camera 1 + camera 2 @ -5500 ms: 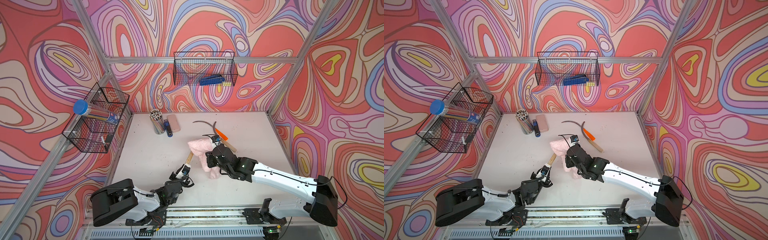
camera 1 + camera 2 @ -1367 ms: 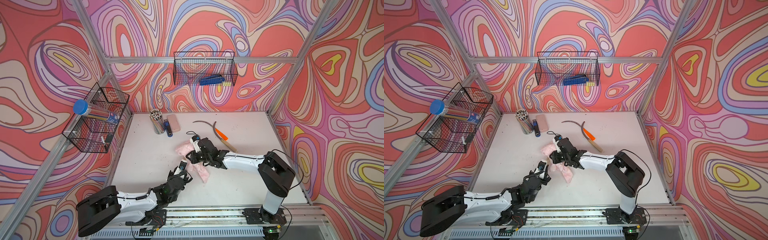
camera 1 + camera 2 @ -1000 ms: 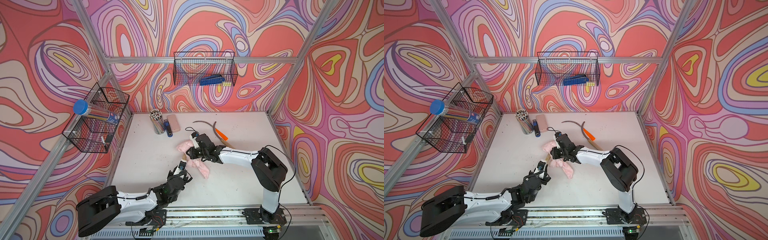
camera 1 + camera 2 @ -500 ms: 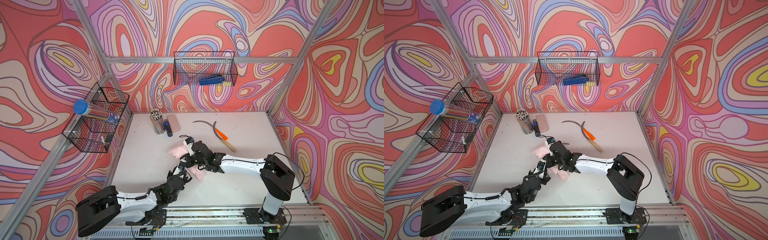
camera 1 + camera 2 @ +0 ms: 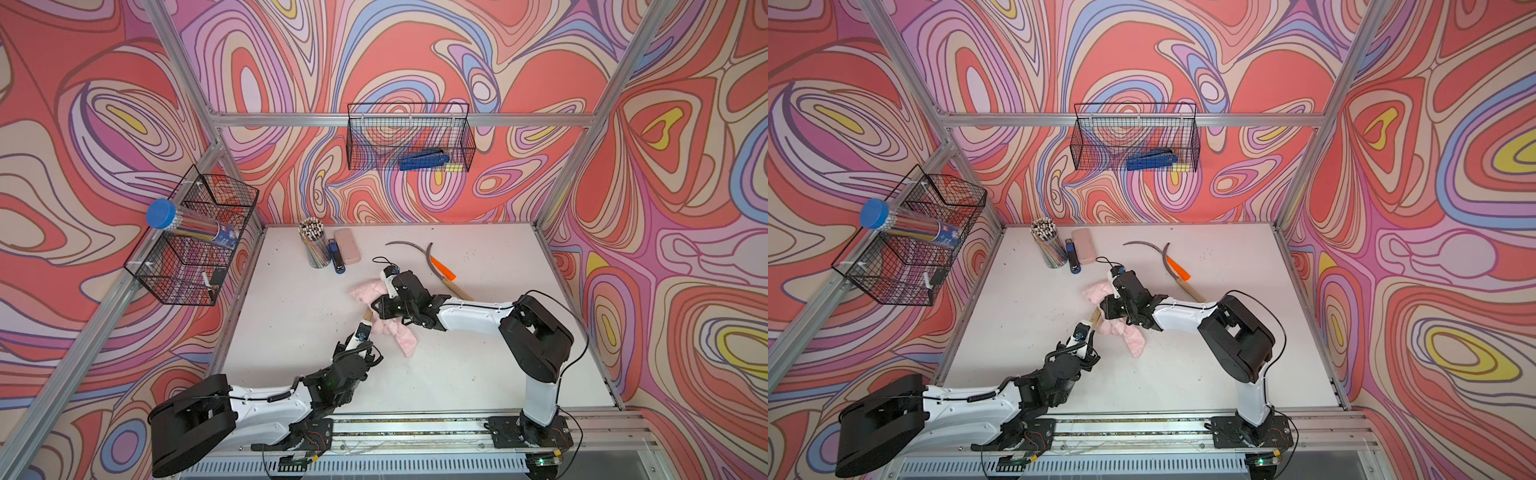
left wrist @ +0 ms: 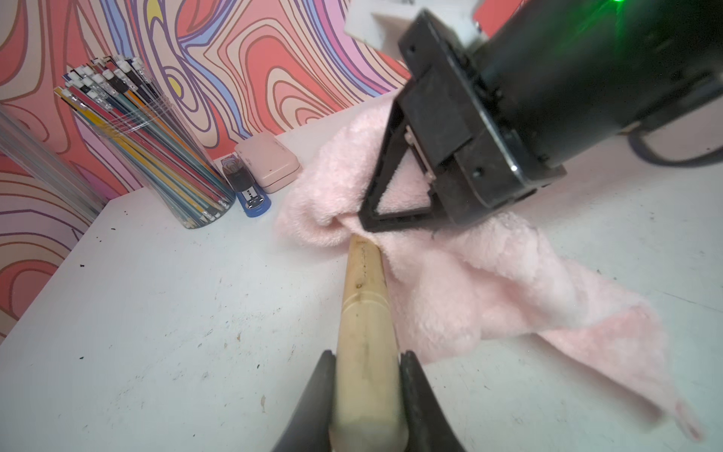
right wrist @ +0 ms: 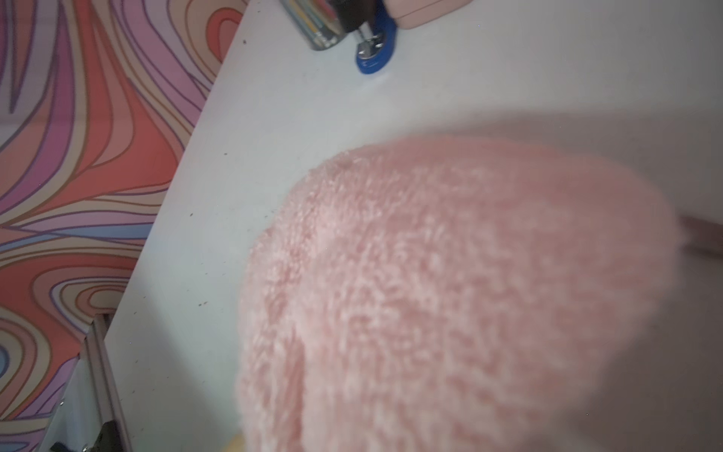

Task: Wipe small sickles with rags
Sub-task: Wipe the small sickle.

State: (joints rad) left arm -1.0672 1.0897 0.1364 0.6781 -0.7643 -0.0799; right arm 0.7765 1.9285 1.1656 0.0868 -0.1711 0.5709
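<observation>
Small sickle with a pale wooden handle (image 6: 365, 305) is the one in play, held up above mid-bench. The left gripper (image 6: 367, 358) has its jaws pinching the butt of that handle. The blade end vanishes under the fluffy pale pink rag (image 6: 489, 281). The right gripper (image 5: 377, 306) reaches in from the right, jaws pressed together on a fold of the rag right where handle meets metal. The blade is hidden, so how clean it is I cannot tell.

My read: one sickle is mid-wipe, not finished. Two more lie together toward the back right, well apart from the action: an orange-handled sickle with a dark grey curved blade (image 5: 443, 268) and a second wooden-handled sickle (image 5: 456, 289). Neither touches rag or gripper, and whether they have been wiped doesn't show.

The white bench (image 5: 291, 324) is scuffed and dotted with dark specks. At its back left stand a clear cup of coloured pencils (image 5: 315, 249), a blue stapler (image 5: 336, 262) and a smooth pink case (image 5: 347, 245). Swirling red, pink and lilac walls sit in aluminium framing. One black wire basket (image 5: 361, 137) hangs on the back wall, and a second wire basket (image 5: 178, 282) on the left.
</observation>
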